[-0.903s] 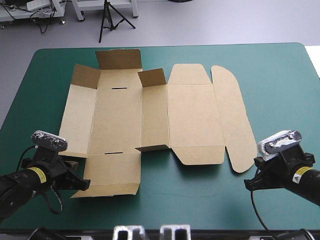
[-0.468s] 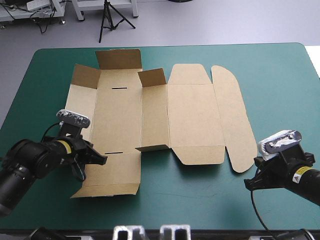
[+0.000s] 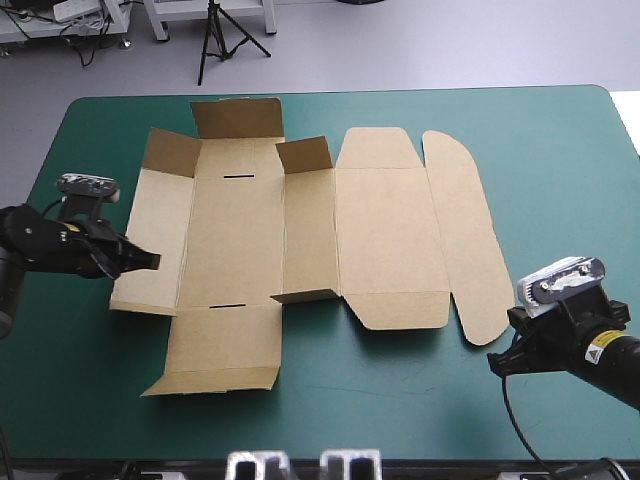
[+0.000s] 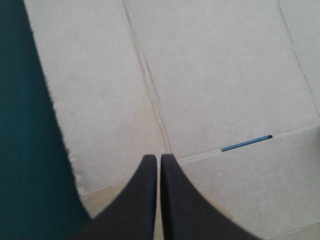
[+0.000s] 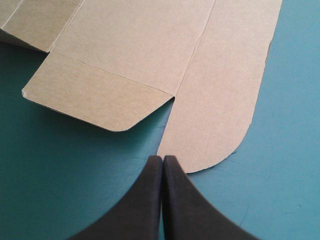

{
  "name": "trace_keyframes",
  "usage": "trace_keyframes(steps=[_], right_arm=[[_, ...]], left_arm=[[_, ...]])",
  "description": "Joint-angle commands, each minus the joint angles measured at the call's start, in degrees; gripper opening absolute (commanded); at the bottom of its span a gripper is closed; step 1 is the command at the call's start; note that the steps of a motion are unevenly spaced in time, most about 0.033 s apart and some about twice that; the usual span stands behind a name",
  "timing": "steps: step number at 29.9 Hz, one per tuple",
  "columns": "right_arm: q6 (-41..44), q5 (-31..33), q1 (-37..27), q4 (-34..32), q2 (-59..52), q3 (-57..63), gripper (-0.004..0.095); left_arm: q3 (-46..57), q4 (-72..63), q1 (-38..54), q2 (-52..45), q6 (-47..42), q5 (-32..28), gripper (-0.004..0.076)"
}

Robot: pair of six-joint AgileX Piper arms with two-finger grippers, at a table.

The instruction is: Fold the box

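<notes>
Both the left pincer (image 4: 159, 157), over the left panel of the brown box (image 3: 300, 240) and well clear of it, and the right pincer (image 5: 162, 159), just short of its rounded flap toward the table's (image 3: 560, 150) front right corner, are pressed together (the box lies mostly flat mid-table).

a robotics lab or workshop: a table (image 3: 560, 150) with a teal-green cover fills the frame. beyond its far edge, at upper left, a black tripod (image 3: 214, 45) stands on a smooth grey floor (image 3: 450, 40) beside white bench legs (image 3: 159, 20) and loose cables (image 3: 88, 42).
</notes>
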Motion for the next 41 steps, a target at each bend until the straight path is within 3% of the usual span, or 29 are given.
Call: trace_keyframes(steps=[1, 7, 14, 20, 24, 33, 41], right_arm=[[-0.32, -3.95, 0.03, 0.36, 0.37, -1.26, -0.0019], [-0.32, -3.80, 0.03, 0.49, 0.37, -1.26, -0.0018], [-1.40, -3.22, 0.03, 3.33, 0.37, -1.26, -0.0019], [-3.32, -3.22, 0.03, 4.50, 0.37, -1.26, -0.0018], [-3.32, -3.22, 0.03, 4.50, 0.37, -1.26, -0.0019], [-3.32, -3.70, 0.03, 4.50, 0.37, -1.26, -0.0019], [-3.32, -3.70, 0.03, 4.50, 0.37, -1.26, -0.0019]], left_arm=[[-2.12, -6.71, 9.65, 1.03, 5.88, 2.70, 0.0017], [-2.25, -11.87, 22.31, 6.35, 11.93, 3.40, 0.0017], [-6.69, -20.68, 24.77, 17.50, 12.55, 4.16, 0.0048], [-11.77, -25.01, 24.76, 28.21, 13.02, 12.36, 0.0314], [-12.16, -27.58, 24.76, 31.90, 13.17, 12.51, 0.0459], [-12.16, -28.55, 22.93, 33.48, 14.43, 12.51, 0.0454], [-12.16, -20.66, 15.11, 33.87, 13.60, 12.51, 0.0454]])
